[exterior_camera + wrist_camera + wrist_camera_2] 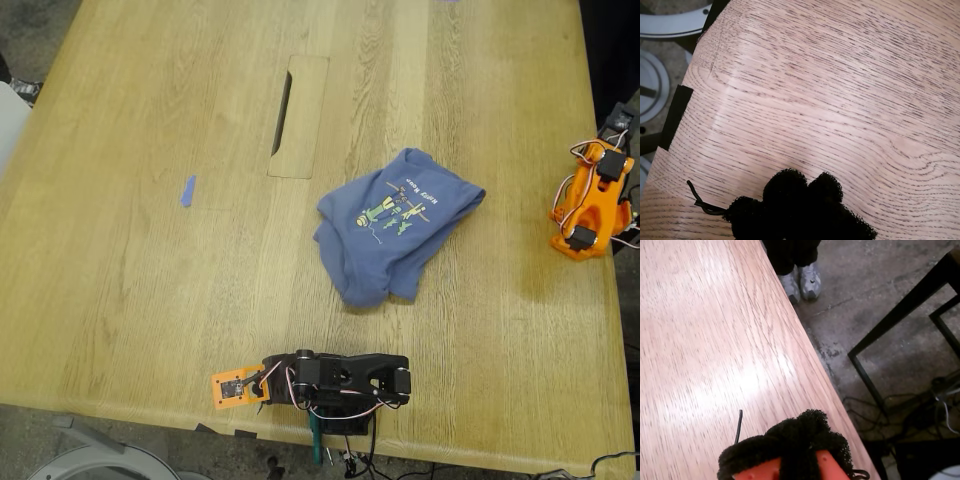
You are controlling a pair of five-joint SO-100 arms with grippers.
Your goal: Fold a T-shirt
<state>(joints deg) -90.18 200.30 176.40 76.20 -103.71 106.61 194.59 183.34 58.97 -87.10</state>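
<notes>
The bench (150,200) carries the shirt (395,225) just past centre, toward three o'clock in the exterior view. It lies bunched, its long axis running from one o'clock down to seven, print up. Both arms sit parked well apart from it. Each foam-padded claw (805,200) (790,445) looks pressed together over bare wood. A pinch into this heap could well catch several layers at once and drag the shirt instead of folding it.

T-shirt (398,225): small white words sit on the chest, just above the green-and-yellow cartoon picture (385,212) | the words are too tiny and blurry to read | table (150,200): no words or numbers | blue tape (188,190): nothing written on it
</notes>
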